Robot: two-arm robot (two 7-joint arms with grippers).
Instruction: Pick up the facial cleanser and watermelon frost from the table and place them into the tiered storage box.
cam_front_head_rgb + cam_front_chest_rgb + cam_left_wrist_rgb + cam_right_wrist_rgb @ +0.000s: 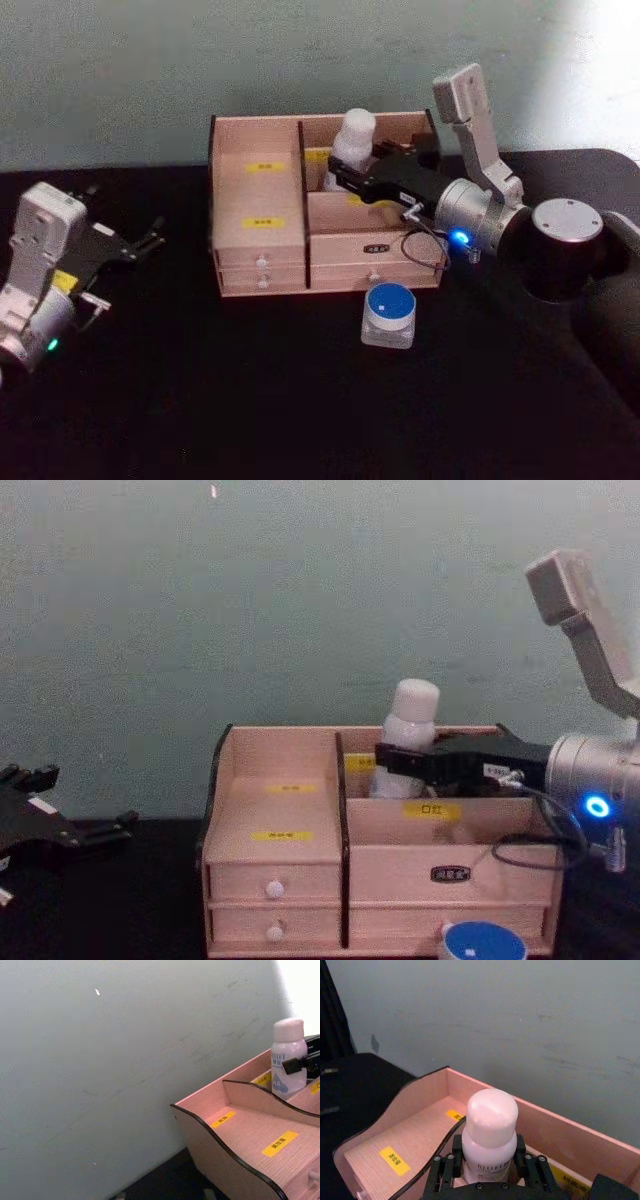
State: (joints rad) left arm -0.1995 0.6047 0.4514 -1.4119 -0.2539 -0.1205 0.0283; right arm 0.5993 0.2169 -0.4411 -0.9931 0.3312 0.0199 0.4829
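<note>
Right gripper is clamped on the facial cleanser just under its neck. It's holding the bottle upright in the far right compartment of the tiered storage box, snug by the centre divider. I'd guess the high grip keeps the fingers clear of the walls. Can't tell if the base is down yet. Watermelon frost sits untouched on the table just in front of the box. Left gripper is parked off left, jaws apart.

Cleanser upright in box, frost outside
</note>
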